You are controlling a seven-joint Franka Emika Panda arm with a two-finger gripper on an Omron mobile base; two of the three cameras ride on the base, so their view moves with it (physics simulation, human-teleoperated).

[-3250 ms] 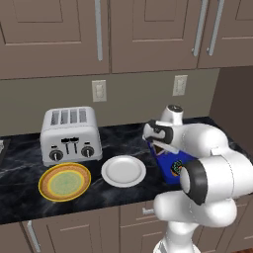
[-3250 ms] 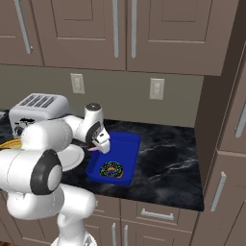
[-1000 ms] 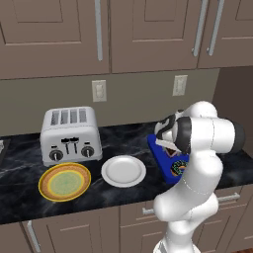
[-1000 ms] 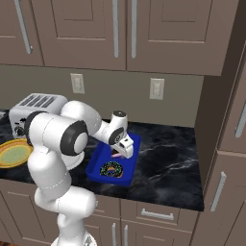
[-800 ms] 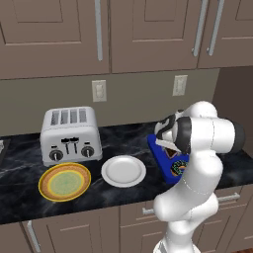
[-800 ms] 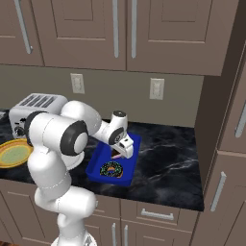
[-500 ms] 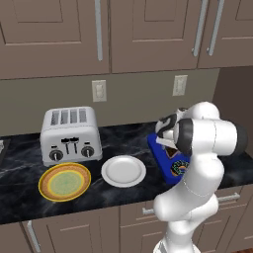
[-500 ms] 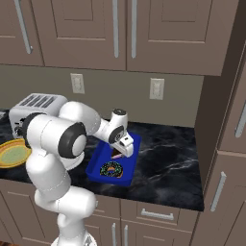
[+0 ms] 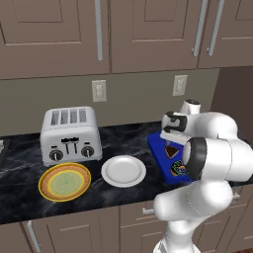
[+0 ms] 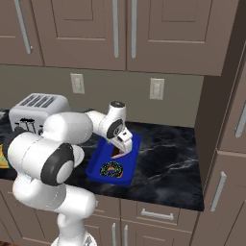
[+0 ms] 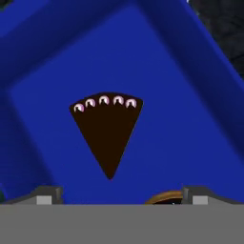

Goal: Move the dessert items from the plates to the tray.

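A rectangular deep-blue tray [image 11: 190, 114] with a low rim is seen. On its smooth floor lies the dark, flat cake wedge [image 11: 107, 131], tip toward the gripper [image 11: 119, 194], whose fingers are spread apart, grasping nothing.

Tray [image 11: 200, 76]: cake wedge [image 11: 107, 131] mid-floor, donut [image 10: 111, 169] near front; bare blue floor around both.
Rim: low.
Left: toaster [image 9: 70, 135] well apart.
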